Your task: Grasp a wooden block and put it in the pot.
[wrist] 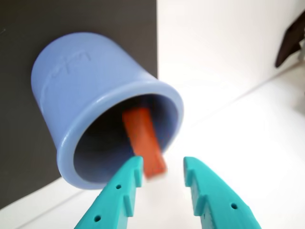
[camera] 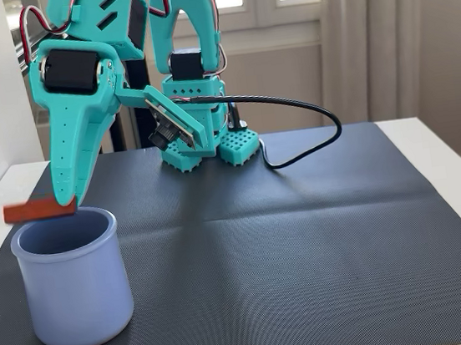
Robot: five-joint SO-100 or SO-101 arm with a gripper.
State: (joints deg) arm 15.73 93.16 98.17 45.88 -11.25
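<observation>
The pale lavender-blue pot (camera: 77,292) stands at the front left of the dark mat; in the wrist view its wall (wrist: 86,81) and mouth fill the left half. The reddish-brown wooden block (camera: 29,211) lies level just above the pot's rim, at the tip of my gripper (camera: 66,201). In the wrist view the block (wrist: 143,138) is blurred over the pot's mouth, beside the left finger (wrist: 121,191). My teal gripper (wrist: 163,162) is open, and the gap between the fingers is wider than the block.
The dark woven mat (camera: 308,255) covers a white table (camera: 456,161). The arm's base (camera: 210,141) stands at the back of the mat, with a black cable (camera: 309,129) looping to its right. A white wall is close on the left.
</observation>
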